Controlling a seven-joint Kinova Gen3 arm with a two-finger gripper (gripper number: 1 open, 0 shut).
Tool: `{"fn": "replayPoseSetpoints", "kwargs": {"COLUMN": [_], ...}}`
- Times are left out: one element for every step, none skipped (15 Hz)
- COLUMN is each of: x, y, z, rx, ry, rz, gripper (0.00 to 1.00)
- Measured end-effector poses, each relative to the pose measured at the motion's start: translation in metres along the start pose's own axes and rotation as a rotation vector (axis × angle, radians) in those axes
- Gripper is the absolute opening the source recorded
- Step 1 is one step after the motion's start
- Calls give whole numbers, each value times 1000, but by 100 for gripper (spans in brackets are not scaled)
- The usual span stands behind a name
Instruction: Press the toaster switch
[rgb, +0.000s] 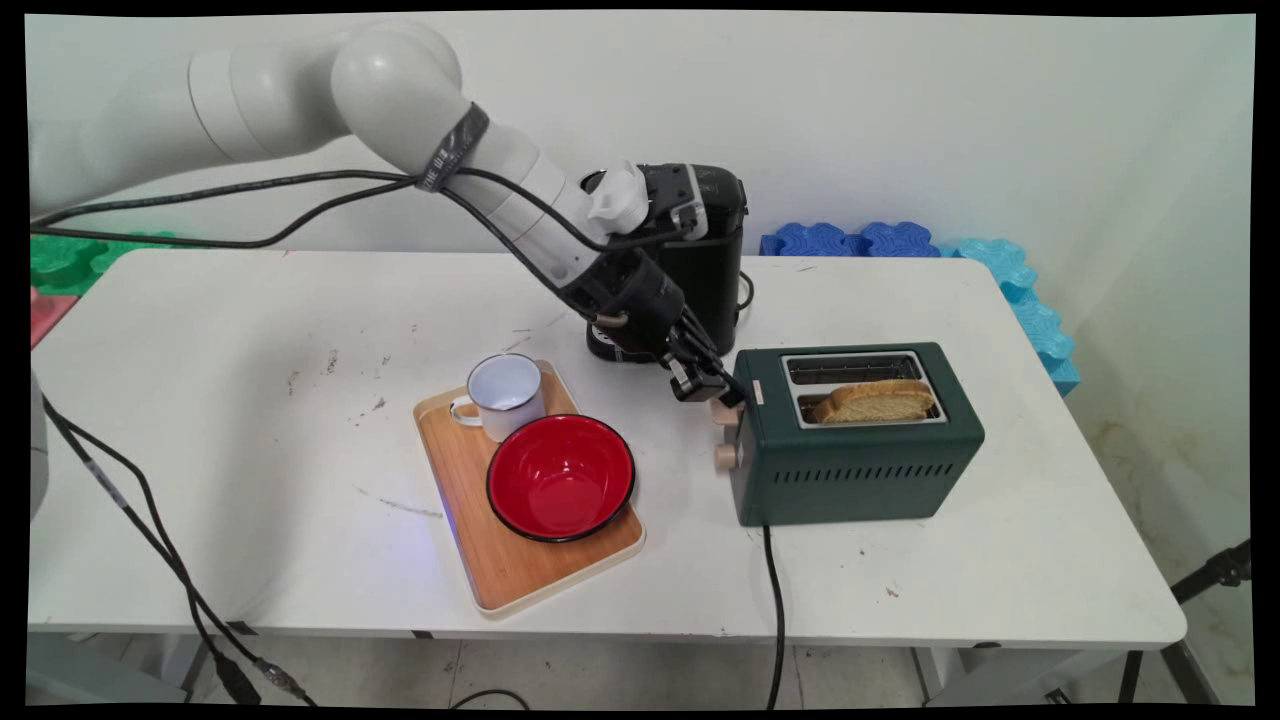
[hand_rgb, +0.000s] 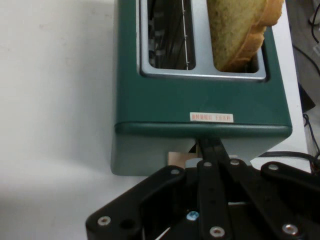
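**Ana:** Nearest the camera, on the white surface (rgb: 250, 520), what do you see?

**Ben:** A wooden tray (rgb: 510, 570) lying at an angle. A red bowl (rgb: 560, 477) sits on it, and a white enamel mug (rgb: 505, 395) stands at the tray's far end, touching the bowl's rim, handle turned to the picture's left.

**Ana:** And to the right of that?

**Ben:** A dark green toaster (rgb: 855, 465), near the tray but apart from it. Its long axis runs roughly left to right across the main view, with the lever end facing the tray. Two slots run along the top; a slice of toast (rgb: 875, 402) stands in the nearer one, rising above the rim. A black cord (rgb: 775, 610) drops from the toaster over the near edge.

**Ana:** Where is the gripper?

**Ben:** The gripper (rgb: 715, 388) is right at the toaster's left end, against the cream lever (rgb: 725, 412), above a round cream knob (rgb: 726, 457). From the hand view its fingers look drawn close together at the top of that end face, but I cannot tell whether they clamp anything.

**Ana:** The arm's pose?

**Ben:** The arm (rgb: 400, 90) comes in from upper left, bends at an elbow, and slopes down and rightward to the toaster, cables hanging off it.

**Ana:** Farther back?

**Ben:** A black coffee machine (rgb: 705, 255) stands behind the wrist. Blue foam mats (rgb: 900, 240) lie beyond the far edge by the wall.
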Motion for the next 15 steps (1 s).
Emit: {"fn": "replayPoseSetpoints", "kwargs": {"x": [-1, -2, -3, -4, -6, -8, -9, -11, -14, -16, -18, -20, -23, -25, -27], "y": [-1, -2, -3, -3, -3, -3, -3, -3, -3, -3, -3, -3, -3, -3, -2], "z": [1, 2, 4, 5, 6, 7, 8, 10, 11, 13, 15, 17, 19, 21, 24], "rx": [1, 2, 3, 3, 3, 3, 3, 3, 4, 5, 6, 7, 9, 11, 13], "ry": [-2, -3, -5, -6, -7, -9, -11, -12, -14, -14, -16, -17, -18, -18, -17], "rz": [2, 4, 5, 6, 6, 6, 6, 5, 3, 0, -3, -5, -8, -11, -15], "gripper": [0, 0, 0, 0, 0, 0, 0, 0, 0, 0, 0, 0, 0, 0, 0]}}
